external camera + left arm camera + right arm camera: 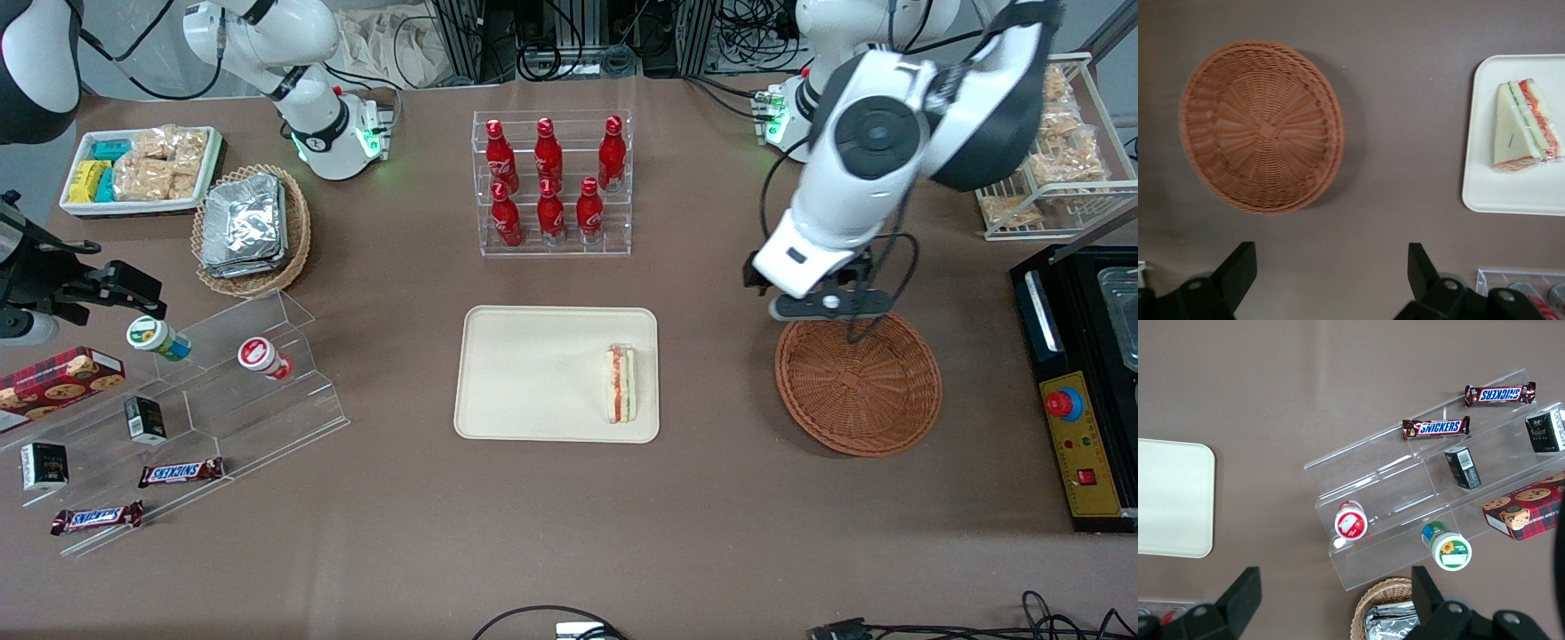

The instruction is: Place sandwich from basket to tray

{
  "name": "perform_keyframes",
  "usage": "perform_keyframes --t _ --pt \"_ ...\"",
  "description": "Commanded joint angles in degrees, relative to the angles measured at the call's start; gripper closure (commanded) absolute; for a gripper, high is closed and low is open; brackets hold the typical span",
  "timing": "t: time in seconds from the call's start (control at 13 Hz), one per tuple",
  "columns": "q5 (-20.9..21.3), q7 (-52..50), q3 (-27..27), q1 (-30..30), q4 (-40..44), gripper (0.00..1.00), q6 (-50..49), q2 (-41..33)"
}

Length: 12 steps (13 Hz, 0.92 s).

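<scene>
Triangular white-bread sandwich [620, 384] with red-orange and green filling is on the flat cream rectangular tray [533, 373], at the tray's 3 o'clock edge in the front view — not in the round reddish-brown wicker basket [859, 384], which holds nothing. Left gripper [1331, 270] hangs above the table just off the basket's 12 o'clock rim, fingers spread wide, nothing between them. Placement looks done. Handling guess: light, soft, crushes easily — if regrasped, pinch gently across the flat bread faces, not the filling edge.
</scene>
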Motion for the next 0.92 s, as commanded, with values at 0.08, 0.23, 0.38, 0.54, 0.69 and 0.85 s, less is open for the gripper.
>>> perform_keyframes --t 0.08,0.23,0.38,0.54,0.69,0.85 --pt "-1.8 5.3 9.2 -2.4 7.3 0.00 -5.5 0.4" --pt "-1.9 8.9 11.9 -2.4 9.1 0.00 -7.1 0.4" --pt "-1.9 11.1 16.0 -2.7 10.4 0.00 -7.9 0.5" --pt "-3.5 17.3 19.4 -2.8 11.3 0.00 -7.9 1.0" --pt "-4.2 18.8 21.0 -2.4 11.4 0.00 -8.0 1.5" --pt "-4.2 18.6 21.2 -2.0 11.5 0.00 -8.2 1.7"
